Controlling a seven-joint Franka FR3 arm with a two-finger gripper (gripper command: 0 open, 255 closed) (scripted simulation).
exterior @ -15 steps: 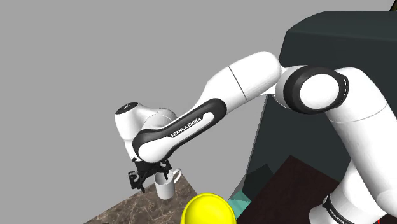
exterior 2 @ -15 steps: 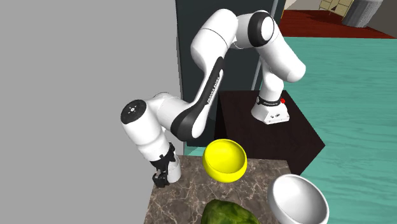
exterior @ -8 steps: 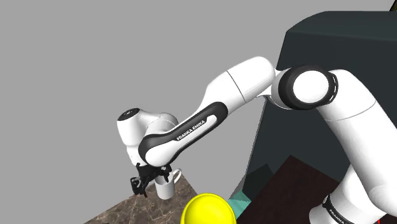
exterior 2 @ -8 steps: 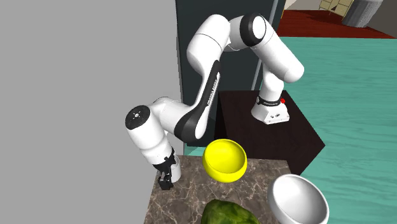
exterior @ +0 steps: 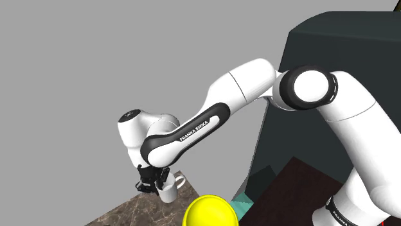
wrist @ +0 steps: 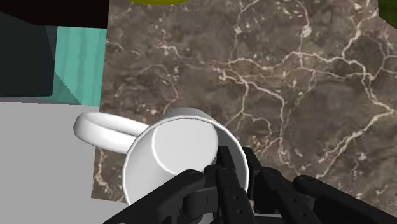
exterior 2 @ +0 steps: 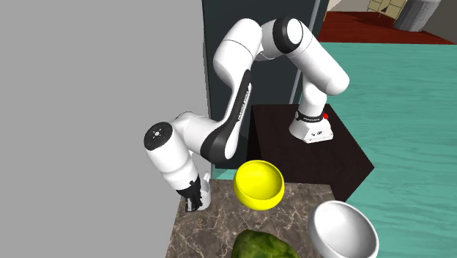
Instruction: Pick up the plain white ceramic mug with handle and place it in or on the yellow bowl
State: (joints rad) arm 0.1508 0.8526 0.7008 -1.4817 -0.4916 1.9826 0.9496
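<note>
Gripper [wrist: 240, 167] pinches mug [wrist: 168, 149] by its thin wall.

Shoulder view: gripper [exterior: 152, 180] is low, white mug [exterior: 169, 190] touching it on counter [exterior: 122, 215]; yellow bowl [exterior: 211, 212] near, cut off by pic edge.
2nd ext. view: gripper [exterior 2: 192, 198] hides most of mug; bowl [exterior 2: 258, 183] just beside.
Wrist view: fingers closed on mug wall, one inside, one outside, across from handle [wrist: 102, 130]. Mug looks hard, smooth, slippy, breakable, prob. light. A rim pinch could let it tip, so grip firm. Mug bottom is hidden.
</note>
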